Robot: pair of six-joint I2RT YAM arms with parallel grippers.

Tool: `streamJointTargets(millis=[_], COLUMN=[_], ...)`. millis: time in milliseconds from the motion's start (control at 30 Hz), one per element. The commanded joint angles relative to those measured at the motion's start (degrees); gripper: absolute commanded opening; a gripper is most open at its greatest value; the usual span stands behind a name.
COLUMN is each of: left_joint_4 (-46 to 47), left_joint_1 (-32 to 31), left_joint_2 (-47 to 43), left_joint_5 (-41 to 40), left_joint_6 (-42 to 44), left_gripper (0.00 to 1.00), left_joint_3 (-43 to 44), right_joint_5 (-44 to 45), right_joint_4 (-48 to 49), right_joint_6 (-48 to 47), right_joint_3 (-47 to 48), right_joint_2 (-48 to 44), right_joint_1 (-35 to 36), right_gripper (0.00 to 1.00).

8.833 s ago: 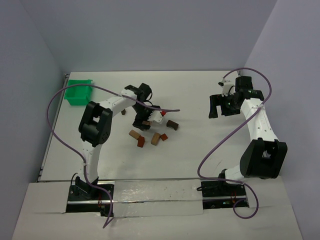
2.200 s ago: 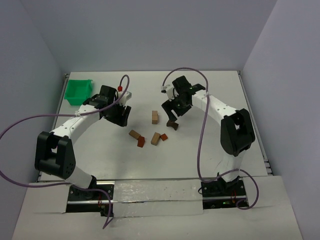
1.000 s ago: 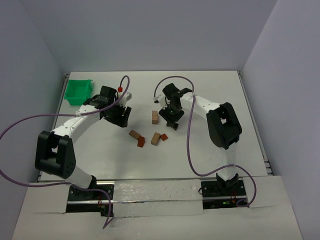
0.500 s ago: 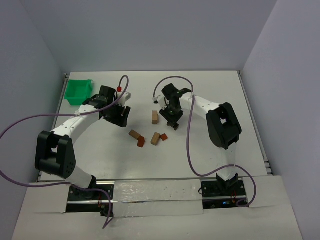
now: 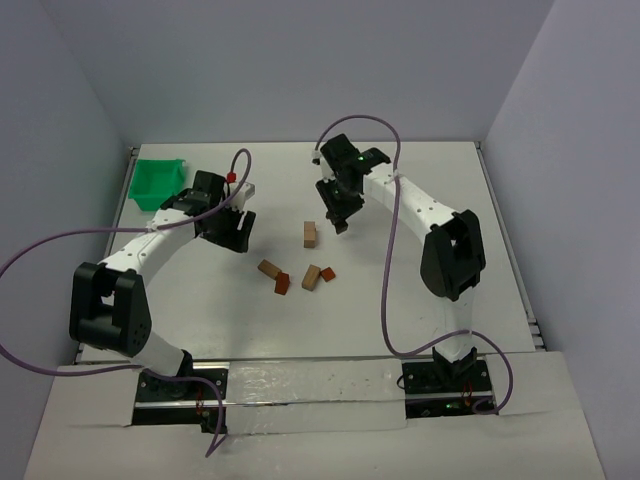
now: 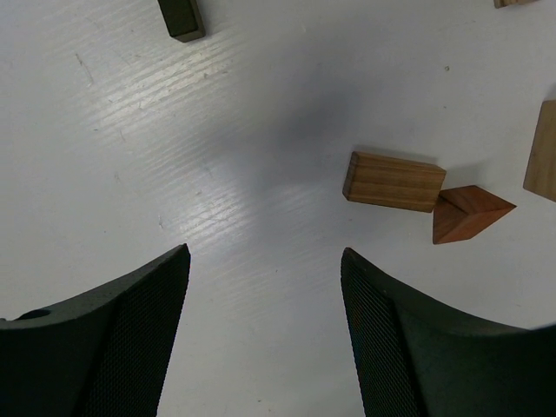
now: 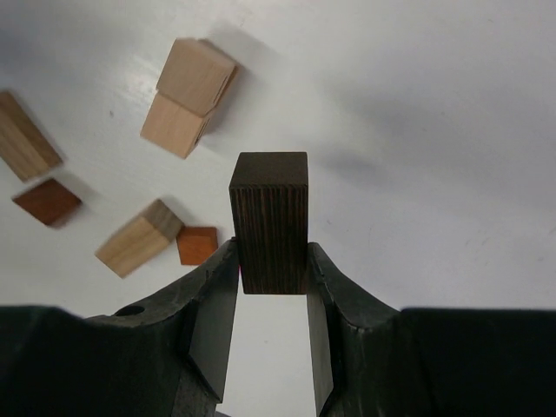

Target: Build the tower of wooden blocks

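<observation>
Two-high so far, the tower point(image 5: 310, 234) stands just left of the right claw point(image 5: 340, 222), which is clenched on a dark block point(image 7: 269, 221) held end-down. The left claw point(image 5: 238, 232) hangs released, farther off.

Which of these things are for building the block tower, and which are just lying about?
For the tower:
- dark block, held in the right gripper
- two tan blocks, set together
- left tan block
- red-brown wedge
- right tan block
- small red-brown block
- left gripper, open and empty

Just lying about:
- green bin
</observation>
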Motion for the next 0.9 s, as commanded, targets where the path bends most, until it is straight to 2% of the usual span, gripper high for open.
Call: streamJointTargets(millis=[0,133,233,400,667,867], left_joint_4=[-1.1,-1.8,-2.1,-2.2,-1.7,-2.5], left_joint_1=[0.9,1.5,2.0,2.5,3.1,3.7], left_joint_2=[-0.9,-0.5,-0.2,0.1,0.5,-0.2], left_joint_5=[-1.6,-2.3,-2.6,-2.8,-2.3,-2.7], left_joint_6=[0.2,0.2,-0.3,-0.4,-0.9,-0.8], left_gripper=[0.77,0.77,0.78,0.79,0.80,0.81], left_joint_3=[2.0,2.6,3.2,3.3,2.9,2.5], right_joint_5=[6.0,5.7,11.2,9.1,9.4,16.7], right_joint_4=[-3.1,-3.5,-4.4,-4.6,-5.1,-6.8], right_joint_6=[14.7,20.1,20.9,21.6,24.7,30.5], right_joint_3=[3.9,7.8,13.0,13.6,14.7,16.4], right_joint_2=[-2.6,-1.3,1.2,2.7,5.0,6.3], right_joint_1=[1.2,2.3,6.3,9.8,9.8,12.0], right_gripper=[0.00,0.00,0.00,0.00,0.00,0.00])
